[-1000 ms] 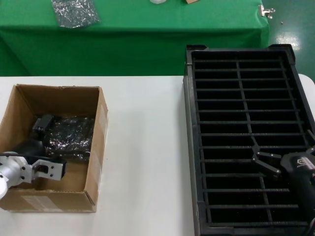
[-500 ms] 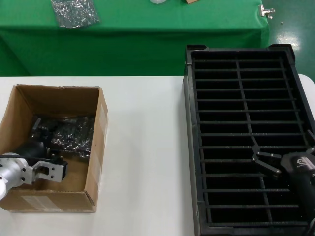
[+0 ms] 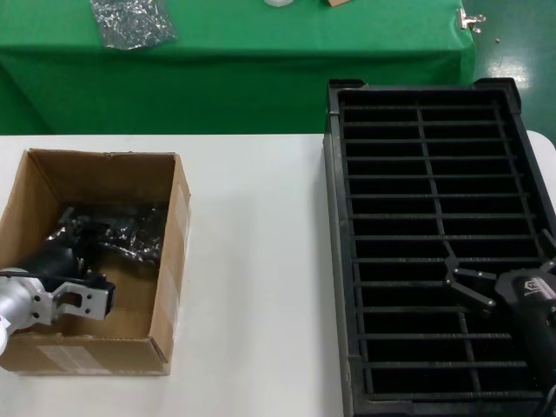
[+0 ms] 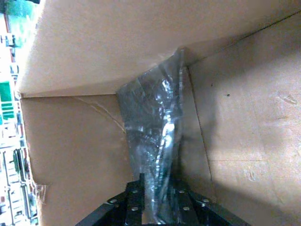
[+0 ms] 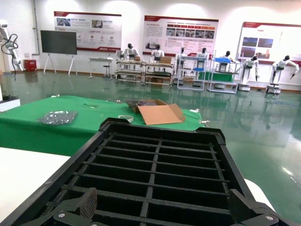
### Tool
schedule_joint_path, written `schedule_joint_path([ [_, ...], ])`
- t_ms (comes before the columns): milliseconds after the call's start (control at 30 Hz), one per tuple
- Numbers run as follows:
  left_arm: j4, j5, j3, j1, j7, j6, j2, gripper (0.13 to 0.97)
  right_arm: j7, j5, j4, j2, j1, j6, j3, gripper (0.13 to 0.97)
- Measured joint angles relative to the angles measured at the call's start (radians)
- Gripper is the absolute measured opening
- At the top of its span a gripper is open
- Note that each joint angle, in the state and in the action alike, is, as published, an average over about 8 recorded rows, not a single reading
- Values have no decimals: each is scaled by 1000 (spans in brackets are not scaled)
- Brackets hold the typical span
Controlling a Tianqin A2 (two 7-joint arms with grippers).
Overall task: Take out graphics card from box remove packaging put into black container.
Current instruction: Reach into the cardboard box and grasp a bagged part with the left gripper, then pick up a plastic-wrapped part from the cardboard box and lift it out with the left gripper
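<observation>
Left hand (image 3: 76, 254) is reaching down into the box (image 3: 169, 287), which is sitting at the left of the white worktop (image 3: 256, 287). Its fingers are closing on the packaging (image 4: 153, 141); in the left wrist view the silvery bag is running straight in between the two jaws, so the hand is judged to be gripping it, fingers nearly together with only the bag between them. The bag is standing on edge in an inner corner of the carton, tilted, its upper end leaning against the cardboard wall, which suggests it is being lifted by one end rather than lying flat. The graphics card is not visible on its own; it is presumably still sealed inside the dark wrapped bundle (image 3: 122, 233), which in the head view is lying inside the carton toward its far side. Nothing else is showing in the carton. Well apart, on the right of the worktop, the black container (image 3: 334, 261) is sitting with its ribbed slots in two columns, all appearing unfilled. Right hand (image 3: 465, 282) is hovering over the nearer part of that tray, jaws spread wide and holding nothing, likely placed there to wait for the card. Behind, on the green table (image 3: 261, 69), a smaller squarish silvery bag (image 3: 130, 22) is lying flat.
</observation>
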Motion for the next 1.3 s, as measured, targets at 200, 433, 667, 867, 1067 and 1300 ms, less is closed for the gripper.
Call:
schedule_joint_path([
  [200,-54,52,6,23,-76,1,-19,234,0,0,0,0,0,0,0,966],
  [433,-115,102,7,53,-150,1,-38,175,0,0,0,0,0,0,0,966],
  [667,-207,153,-12,93,-224,0,-61,146,0,0,0,0,0,0,0,966],
  [867,-361,235,-76,163,-327,28,-94,140,0,0,0,0,0,0,0,966],
  [1067,-577,363,-192,267,-466,107,-134,140,0,0,0,0,0,0,0,966],
  [1300,-815,447,-332,375,-592,180,-163,140,0,0,0,0,0,0,0,966],
])
